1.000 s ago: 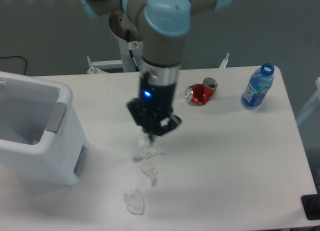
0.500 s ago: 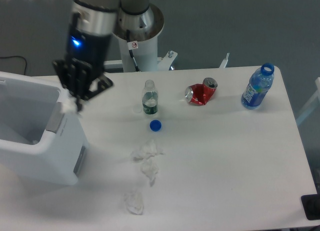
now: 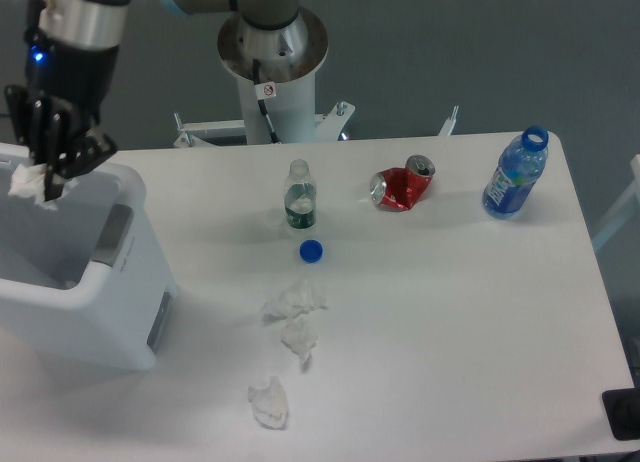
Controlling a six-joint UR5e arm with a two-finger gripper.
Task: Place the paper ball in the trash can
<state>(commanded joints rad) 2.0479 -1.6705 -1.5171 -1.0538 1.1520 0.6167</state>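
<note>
A smooth white tabletop (image 3: 450, 312) fills your view against a grey wall. Your black two-finger gripper (image 3: 45, 172) hangs at the far left, fingers pinched on the small white wrinkly paper ball (image 3: 27, 182), directly above the open mouth of the large white rounded plastic trash can (image 3: 100, 302). Well to its right lie three crumpled paper wads (image 3: 292, 327), a round blue cap (image 3: 311, 250) and a dented red can (image 3: 402, 186).

trash can (image 3: 95, 282) open-topped, gripper (image 3: 45, 182) above
</note>
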